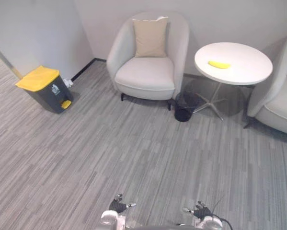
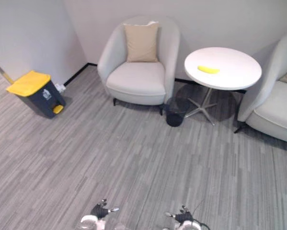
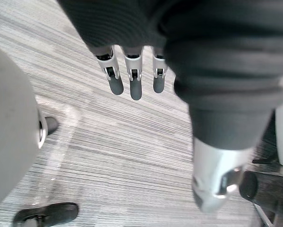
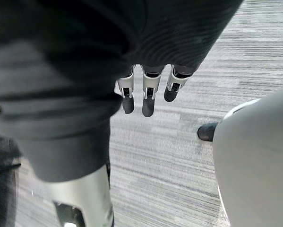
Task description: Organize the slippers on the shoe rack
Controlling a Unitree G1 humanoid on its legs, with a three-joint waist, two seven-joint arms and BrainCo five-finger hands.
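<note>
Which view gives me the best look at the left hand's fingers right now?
The left wrist view: the left hand is close up, its fingers straight above the carpet, holding nothing. Both eye views catch it small at the bottom edge. The right wrist view looks along the right hand.

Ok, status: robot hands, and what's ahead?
Left robot hand open, empty. Right robot hand open, empty. Ahead: armchair, round table with yellow item, black basket between; yellow-lidded bin far left.
</note>
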